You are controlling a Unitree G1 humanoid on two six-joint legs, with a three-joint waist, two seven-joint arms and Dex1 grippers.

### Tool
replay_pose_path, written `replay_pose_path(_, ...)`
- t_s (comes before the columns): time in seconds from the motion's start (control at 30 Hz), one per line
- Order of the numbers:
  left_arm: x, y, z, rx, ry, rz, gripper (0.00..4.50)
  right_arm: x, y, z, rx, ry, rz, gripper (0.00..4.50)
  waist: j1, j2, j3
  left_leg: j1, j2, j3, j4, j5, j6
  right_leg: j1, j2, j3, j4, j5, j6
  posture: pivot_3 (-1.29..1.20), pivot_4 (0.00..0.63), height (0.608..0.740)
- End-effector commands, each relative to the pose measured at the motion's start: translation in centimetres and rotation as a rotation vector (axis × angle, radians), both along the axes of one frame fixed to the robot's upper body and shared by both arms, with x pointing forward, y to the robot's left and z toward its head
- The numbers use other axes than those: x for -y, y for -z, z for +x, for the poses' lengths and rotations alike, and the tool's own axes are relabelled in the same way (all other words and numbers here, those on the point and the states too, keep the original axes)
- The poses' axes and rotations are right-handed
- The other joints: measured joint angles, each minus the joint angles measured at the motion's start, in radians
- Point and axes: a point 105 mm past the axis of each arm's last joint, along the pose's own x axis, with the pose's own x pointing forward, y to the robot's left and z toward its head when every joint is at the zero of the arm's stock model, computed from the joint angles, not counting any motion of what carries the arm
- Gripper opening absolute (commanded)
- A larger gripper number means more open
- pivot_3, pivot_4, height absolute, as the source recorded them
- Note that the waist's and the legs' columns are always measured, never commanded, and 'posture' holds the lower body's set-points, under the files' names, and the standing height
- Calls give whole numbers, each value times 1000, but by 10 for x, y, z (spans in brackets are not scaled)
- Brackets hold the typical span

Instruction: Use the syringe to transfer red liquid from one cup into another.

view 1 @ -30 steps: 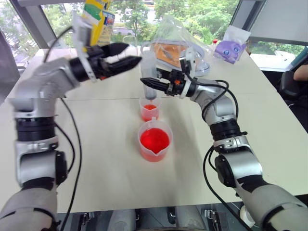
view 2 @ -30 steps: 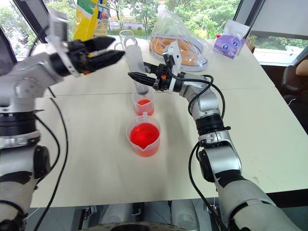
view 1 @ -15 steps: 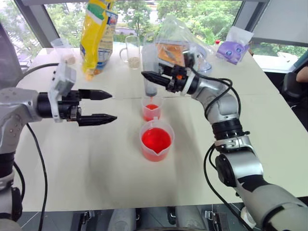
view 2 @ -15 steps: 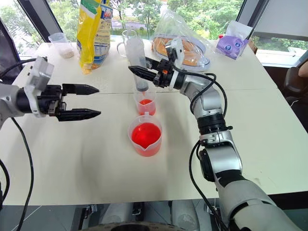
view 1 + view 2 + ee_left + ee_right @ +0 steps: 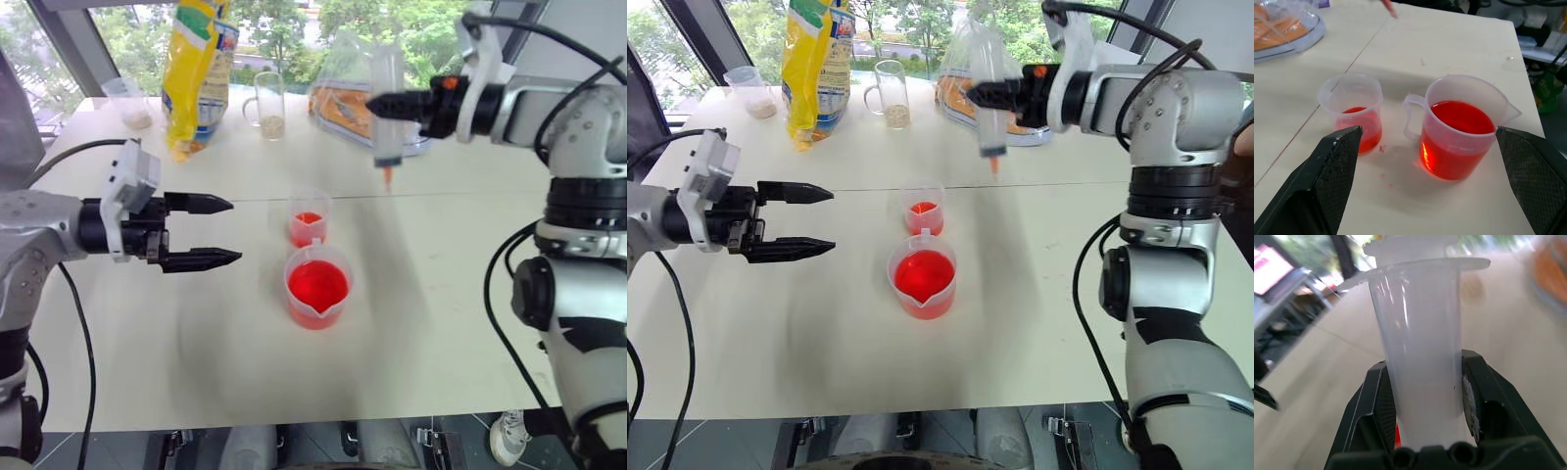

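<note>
Right gripper (image 5: 384,104) pinches syringe (image 5: 387,116) upright, tip down, in the air beyond small cup (image 5: 308,216), clear of spills. Left gripper (image 5: 223,231) spread wide beside beaker (image 5: 316,285) on counter (image 5: 441,294), likely ready to steady.

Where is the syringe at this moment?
In the left eye view the syringe hangs upright, tip down, clamped in the right pincer above the table, to the right of the smaller cup and in front of the bagged food.

Yellow bag (image 5: 198,73): upright at table's far edge.
Handled glass mug (image 5: 267,105): beside bag, grains inside.
Small clear cup (image 5: 129,102): far left corner.
Purple pouch (image 5: 1099,90): far right.
Table (image 5: 431,294): pale, seamed.
</note>
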Motion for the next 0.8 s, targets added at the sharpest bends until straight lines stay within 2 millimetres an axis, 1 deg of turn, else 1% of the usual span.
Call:
replay_pose_path(0.03, 4, -8, -6, 58, 30, -17, 4467, 14, 6, -6, -84, 76, -74, 1448, 0, 0, 0, 0, 0, 0, 0, 0, 0, 0, 0, 0, 0, 0, 0, 0, 150, 740)
replay_pose_path(0.1, 7, -9, -7, 65, 48, -31, 4467, 31, 35, -6, -198, 147, -140, 1448, 2, 0, 0, 0, 0, 0, 0, 0, 0, -1, 1, 0, 0, 0, 0, 0, 150, 740)
replay_pose_path(0.13, 8, -9, -7, 68, 53, -36, 4467, 36, 45, -7, -233, 168, -161, 1448, 2, 0, 0, -1, 0, 0, 0, 0, 0, -1, 1, 0, 0, 0, 0, 0, 150, 740)
replay_pose_path(0.17, 9, -10, -8, 69, 64, -45, 4467, 42, 61, -7, -295, 194, -185, 1448, 4, 0, 0, -1, 0, 0, 0, 0, 0, 0, 2, 0, 0, 0, 0, 0, 150, 740)
replay_pose_path(0.27, 9, -11, -10, 56, 97, -54, 4467, 52, 94, -9, -413, 236, -235, 1448, 5, 0, 0, -1, -1, 1, 0, 0, 1, 0, 3, -1, 0, 0, 1, 0, 150, 740)
replay_pose_path(0.37, 8, -7, -13, 43, 122, -19, 4467, 57, 112, -11, -460, 257, -285, 1448, 3, 0, 0, -1, -1, 2, 1, -1, 2, -1, 4, 0, 0, 2, 4, 0, 150, 740)
replay_pose_path(0.47, 10, -7, -15, 31, 152, -20, 4467, 61, 133, -15, -516, 275, -329, 1448, 2, 0, 0, -1, 0, 3, 1, -1, 2, -1, 5, 0, 0, 2, 4, 0, 150, 740)
replay_pose_path(0.63, 12, -13, -15, 35, 165, -41, 4467, 64, 149, -14, -546, 306, -341, 1448, 3, 0, 0, -1, 0, 2, 1, -1, 2, -1, 6, 0, 0, 2, 5, 0, 150, 740)
replay_pose_path(0.7, 12, -14, -15, 38, 166, -45, 4500, 64, 152, -14, -550, 307, -339, 2482, 4, 0, 0, -1, 0, 2, 1, -1, 2, -1, 6, 0, 0, 2, 5, 0, 150, 740)
replay_pose_path(0.73, 13, -14, -15, 39, 165, -46, 4500, 63, 153, -14, -550, 307, -339, 2689, 4, 0, 0, -1, 0, 2, 1, -1, 2, -1, 6, 0, 0, 2, 5, 0, 150, 740)
replay_pose_path(0.77, 13, -15, -14, 40, 165, -46, 4500, 62, 152, -14, -546, 304, -336, 3274, 4, 0, 0, -1, 0, 2, 1, -1, 2, -1, 6, 0, 0, 2, 5, 0, 150, 740)
replay_pose_path(0.8, 13, -14, -14, 39, 163, -46, 4500, 62, 151, -14, -540, 302, -336, 3743, 4, 0, 0, -1, 0, 2, 1, -1, 2, -1, 6, 0, 0, 2, 5, 0, 150, 740)
